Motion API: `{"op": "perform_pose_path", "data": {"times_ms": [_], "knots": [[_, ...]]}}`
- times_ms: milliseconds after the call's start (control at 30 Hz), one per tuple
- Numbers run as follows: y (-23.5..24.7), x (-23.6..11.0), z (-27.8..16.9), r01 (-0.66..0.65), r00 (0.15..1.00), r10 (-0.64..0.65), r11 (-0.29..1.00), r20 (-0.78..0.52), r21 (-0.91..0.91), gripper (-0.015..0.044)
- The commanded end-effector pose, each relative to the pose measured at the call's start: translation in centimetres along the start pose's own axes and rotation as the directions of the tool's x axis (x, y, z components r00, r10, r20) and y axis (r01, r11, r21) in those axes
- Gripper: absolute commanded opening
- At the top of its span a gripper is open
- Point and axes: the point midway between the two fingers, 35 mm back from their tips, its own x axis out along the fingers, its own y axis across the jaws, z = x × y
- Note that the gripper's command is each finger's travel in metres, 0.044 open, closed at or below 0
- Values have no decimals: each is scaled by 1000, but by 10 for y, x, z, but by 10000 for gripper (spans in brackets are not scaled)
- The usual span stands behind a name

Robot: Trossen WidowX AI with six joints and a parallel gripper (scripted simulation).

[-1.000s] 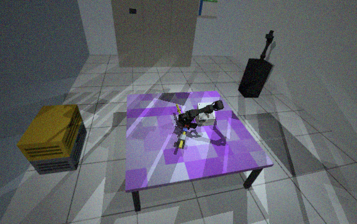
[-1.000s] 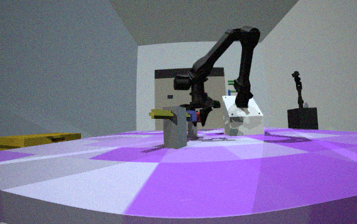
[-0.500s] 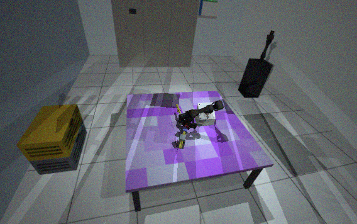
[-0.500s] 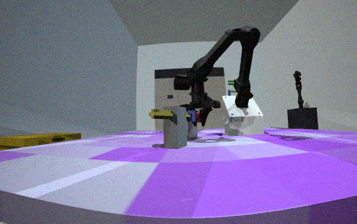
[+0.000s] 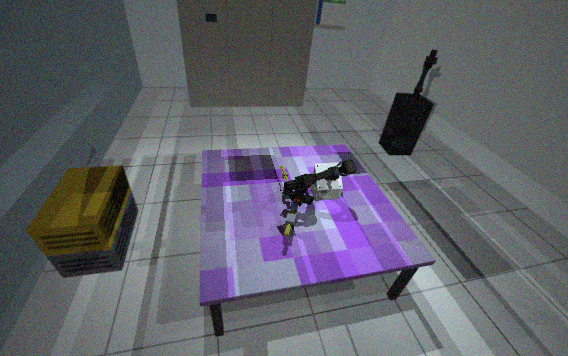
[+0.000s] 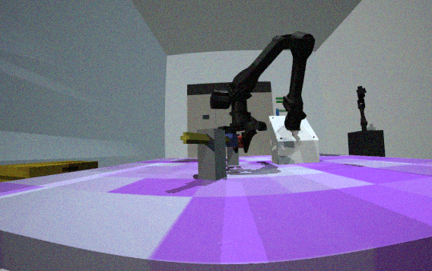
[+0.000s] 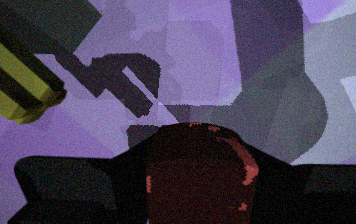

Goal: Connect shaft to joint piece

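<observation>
My gripper [image 5: 296, 199] [image 6: 243, 140] [image 7: 191, 136] reaches down over the middle of the table and is shut on the dark red joint piece [image 7: 241, 156] [image 6: 239, 140], which fills the space between my fingers in the wrist view. A yellow shaft [image 5: 288, 229] [image 6: 193, 138] [image 7: 25, 95] passes through the near grey block [image 6: 211, 154]; in the wrist view its end lies to the upper left of the joint piece, apart from it. Another yellow shaft [image 5: 283, 172] runs toward the joint from the far side. The joint's opening is hidden by my fingers.
The arm's white base [image 5: 327, 186] [image 6: 294, 146] stands behind the blocks on the purple patchwork table [image 5: 225, 280] [image 6: 266, 213]. On the floor are a yellow crate [image 5: 80, 215] to the left and a black box [image 5: 405, 122] at the back right.
</observation>
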Motion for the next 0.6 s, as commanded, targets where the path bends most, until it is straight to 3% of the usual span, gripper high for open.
{"op": "perform_pose_path", "data": {"times_ms": [0,167,367,567], "knots": [[0,0,0,0,1000,0,1000,0,0,147],[0,0,0,0,1000,0,1000,0,0,147],[0,0,0,0,1000,0,1000,0,0,0],[1,0,0,0,1000,0,1000,2,-16,0]]}}
